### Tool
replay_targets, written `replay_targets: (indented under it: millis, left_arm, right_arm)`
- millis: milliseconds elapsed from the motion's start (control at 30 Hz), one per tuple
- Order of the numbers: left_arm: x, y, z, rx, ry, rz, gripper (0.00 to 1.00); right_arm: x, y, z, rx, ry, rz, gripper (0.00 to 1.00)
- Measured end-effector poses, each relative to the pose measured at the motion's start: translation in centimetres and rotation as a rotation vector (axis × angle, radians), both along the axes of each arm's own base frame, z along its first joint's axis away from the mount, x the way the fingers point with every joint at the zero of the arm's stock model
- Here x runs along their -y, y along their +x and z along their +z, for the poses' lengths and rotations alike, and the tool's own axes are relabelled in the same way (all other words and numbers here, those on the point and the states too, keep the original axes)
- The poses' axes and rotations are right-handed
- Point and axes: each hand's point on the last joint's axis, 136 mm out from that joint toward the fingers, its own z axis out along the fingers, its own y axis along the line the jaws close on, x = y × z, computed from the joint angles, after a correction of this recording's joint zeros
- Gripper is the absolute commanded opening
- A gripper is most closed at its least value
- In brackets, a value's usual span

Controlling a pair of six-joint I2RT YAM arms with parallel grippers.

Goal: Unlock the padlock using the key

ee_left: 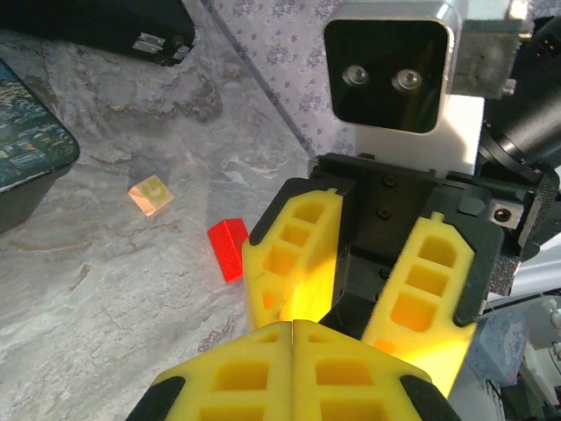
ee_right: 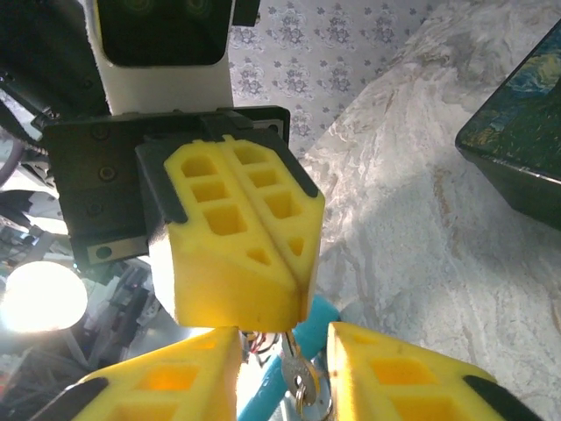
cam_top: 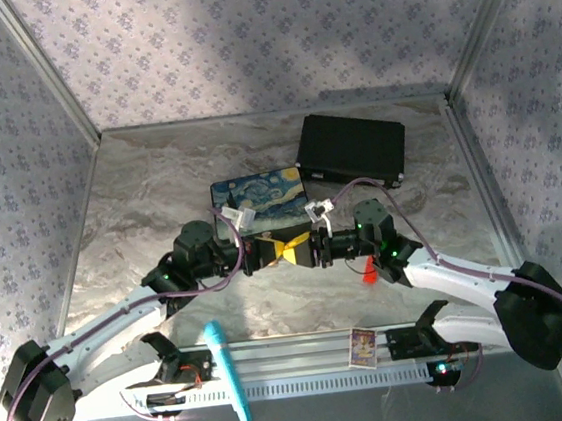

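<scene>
My two grippers meet tip to tip above the middle of the table, the left gripper (cam_top: 277, 248) facing the right gripper (cam_top: 305, 248). In the right wrist view the left gripper (ee_right: 294, 285) is shut, and the small silvery key (ee_right: 302, 379) sticks out of the seam between its yellow fingers. The key's round head and its ring hang down between the fingers of the right gripper (ee_right: 285, 360), which stand apart on either side of it with a gap showing. In the left wrist view the left gripper (ee_left: 292, 324) has its pads pressed together. The padlock is out of view.
A painted box (cam_top: 259, 195) lies just behind the grippers, and a black case (cam_top: 352, 148) sits farther back on the right. A red block (ee_left: 228, 248) and a tan cube (ee_left: 152, 194) lie on the marble table. A teal pen (cam_top: 228, 372) and a small card (cam_top: 363, 346) rest on the front rail.
</scene>
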Motion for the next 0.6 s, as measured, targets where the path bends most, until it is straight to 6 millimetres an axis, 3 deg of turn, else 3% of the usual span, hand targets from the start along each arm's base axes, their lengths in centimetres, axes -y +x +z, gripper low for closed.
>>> replay_targets:
  millis: [267, 600]
  left_arm:
    - [0.02, 0.03, 0.11, 0.002, -0.003, 0.005, 0.0]
    - [0.04, 0.09, 0.46, -0.002, -0.016, 0.013, 0.0]
  right_arm:
    - [-0.01, -0.21, 0.05, 0.0, 0.014, 0.016, 0.15]
    - [0.0, -0.19, 0.19, 0.008, 0.022, 0.014, 0.22]
